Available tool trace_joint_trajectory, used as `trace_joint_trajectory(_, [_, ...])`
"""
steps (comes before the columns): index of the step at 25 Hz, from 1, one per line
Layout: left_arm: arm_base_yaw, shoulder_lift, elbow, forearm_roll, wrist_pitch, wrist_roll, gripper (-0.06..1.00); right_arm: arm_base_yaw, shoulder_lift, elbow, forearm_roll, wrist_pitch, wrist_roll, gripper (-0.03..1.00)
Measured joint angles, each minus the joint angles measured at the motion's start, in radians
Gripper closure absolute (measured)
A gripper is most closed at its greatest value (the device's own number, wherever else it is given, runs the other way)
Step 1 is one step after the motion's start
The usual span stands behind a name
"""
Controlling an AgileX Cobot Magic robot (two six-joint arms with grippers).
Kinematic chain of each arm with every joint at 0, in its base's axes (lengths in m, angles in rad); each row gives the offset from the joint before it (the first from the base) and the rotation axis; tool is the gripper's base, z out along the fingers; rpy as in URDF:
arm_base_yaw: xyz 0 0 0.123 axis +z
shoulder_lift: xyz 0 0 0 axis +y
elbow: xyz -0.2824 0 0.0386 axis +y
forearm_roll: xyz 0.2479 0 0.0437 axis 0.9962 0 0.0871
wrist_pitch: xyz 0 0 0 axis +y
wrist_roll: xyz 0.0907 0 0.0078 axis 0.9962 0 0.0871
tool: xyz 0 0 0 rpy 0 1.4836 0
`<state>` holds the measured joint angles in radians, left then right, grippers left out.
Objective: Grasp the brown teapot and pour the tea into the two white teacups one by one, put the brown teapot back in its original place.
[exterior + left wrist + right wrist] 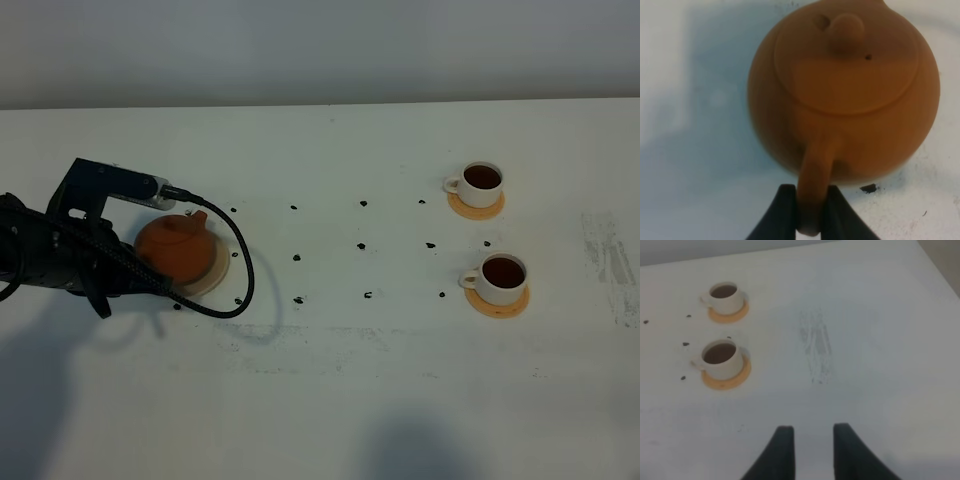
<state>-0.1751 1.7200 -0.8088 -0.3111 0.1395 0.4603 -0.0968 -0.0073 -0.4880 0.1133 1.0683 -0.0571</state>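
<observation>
Both cups (482, 181) (502, 275) hold dark tea, each on an orange coaster (476, 206), right side of worktop (400, 350). Teapot (176, 247) sits lid on, contents unseen, on the pale coaster (214, 272) at left, partly hidden by the arm. Spout points toward the far edge, handle toward the near-left. Left pincer (810, 212) clamps the handle. Right pincer (812, 450): empty, fingers apart in wrist view.
</observation>
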Motion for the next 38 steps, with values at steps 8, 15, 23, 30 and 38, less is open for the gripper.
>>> trace_joint_trajectory(8, [0.0, 0.0, 0.0, -0.002, 0.015, 0.0, 0.78, 0.0, 0.0, 0.0, 0.0, 0.0, 0.0, 0.74])
trace_joint_trajectory(15, [0.0, 0.0, 0.0, -0.003, 0.016, 0.0, 0.49, 0.0, 0.0, 0.0, 0.0, 0.0, 0.0, 0.74])
trace_joint_trajectory(23, [0.0, -0.065, 0.0, 0.004, 0.017, 0.0, 0.46, 0.0, 0.0, 0.0, 0.0, 0.0, 0.0, 0.74])
trace_joint_trajectory(30, [0.112, -0.209, 0.0, 0.02, 0.029, 0.0, 0.45, 0.0, 0.0, 0.0, 0.0, 0.0, 0.0, 0.74])
trace_joint_trajectory(38, [0.284, -0.473, 0.001, 0.054, 0.185, -0.068, 0.46, 0.0, 0.0, 0.0, 0.0, 0.0, 0.0, 0.74])
